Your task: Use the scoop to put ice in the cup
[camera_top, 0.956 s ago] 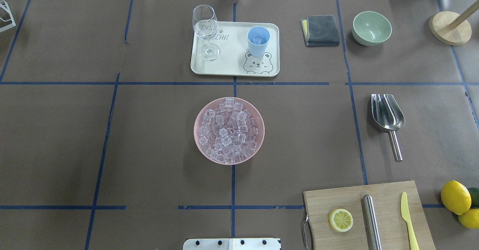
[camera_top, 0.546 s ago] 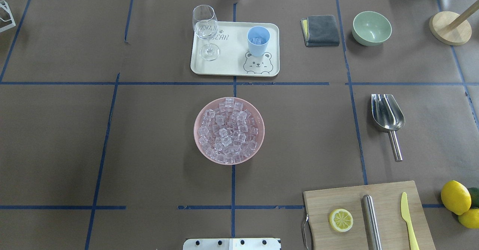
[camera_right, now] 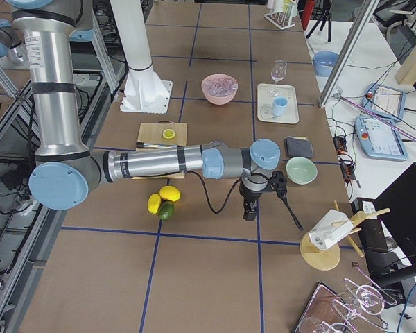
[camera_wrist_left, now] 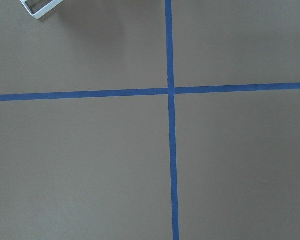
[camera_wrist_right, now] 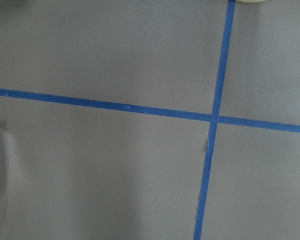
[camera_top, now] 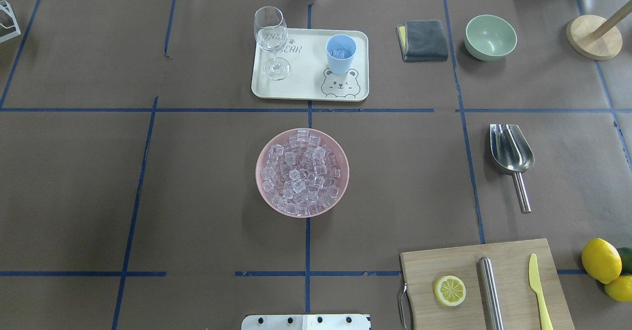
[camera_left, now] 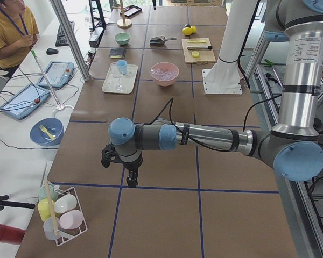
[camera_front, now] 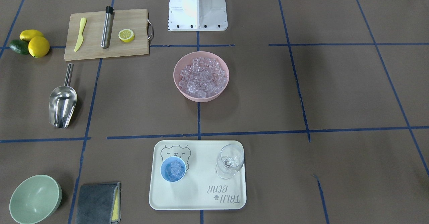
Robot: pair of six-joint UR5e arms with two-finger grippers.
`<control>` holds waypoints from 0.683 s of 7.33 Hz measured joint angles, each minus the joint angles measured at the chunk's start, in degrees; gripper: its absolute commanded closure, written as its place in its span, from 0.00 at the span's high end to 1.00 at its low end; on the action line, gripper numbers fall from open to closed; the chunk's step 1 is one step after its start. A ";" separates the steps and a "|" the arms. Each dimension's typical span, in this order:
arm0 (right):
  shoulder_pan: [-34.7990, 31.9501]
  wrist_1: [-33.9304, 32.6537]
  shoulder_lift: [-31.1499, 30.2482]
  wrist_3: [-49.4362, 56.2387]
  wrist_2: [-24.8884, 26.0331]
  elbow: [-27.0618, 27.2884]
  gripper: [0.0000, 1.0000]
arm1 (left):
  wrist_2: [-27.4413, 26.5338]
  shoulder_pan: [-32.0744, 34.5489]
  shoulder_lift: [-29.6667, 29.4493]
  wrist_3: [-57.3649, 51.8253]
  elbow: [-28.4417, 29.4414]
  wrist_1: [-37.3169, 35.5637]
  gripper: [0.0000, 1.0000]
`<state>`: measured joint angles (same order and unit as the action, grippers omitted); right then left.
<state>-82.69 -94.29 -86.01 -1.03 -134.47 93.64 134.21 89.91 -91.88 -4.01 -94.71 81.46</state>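
Lying on the table (camera_top: 197, 182) well right of the bowl (camera_top: 258, 172) heaped with ice (camera_top: 301, 172), the scoop (camera_top: 511, 154) was untouched, the cup (camera_top: 340, 54) stood on the tray (camera_top: 306, 75) holding some cubes, and both the left gripper (camera_left: 131, 181) and right gripper (camera_right: 249, 211) gaped.

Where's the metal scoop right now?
In the overhead view the scoop lies flat on the robot's right side, handle pointing toward the robot, between the cutting board and the green bowl.
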 measured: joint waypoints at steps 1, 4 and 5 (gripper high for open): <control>-0.01 0.04 -0.13 0.16 -0.04 -0.02 1.00 | 0.00 0.00 0.02 -0.02 -0.05 0.01 1.00; -0.29 0.01 -0.57 0.45 -0.20 -0.01 1.00 | 0.07 0.00 -0.07 -0.03 0.02 0.01 1.00; -0.55 -0.01 -0.85 0.53 -0.26 -0.01 1.00 | 0.23 0.00 -0.10 -0.01 0.08 0.01 1.00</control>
<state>-83.24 -94.30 -86.86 -0.50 -134.73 93.63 134.44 89.91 -91.98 -4.03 -94.63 81.47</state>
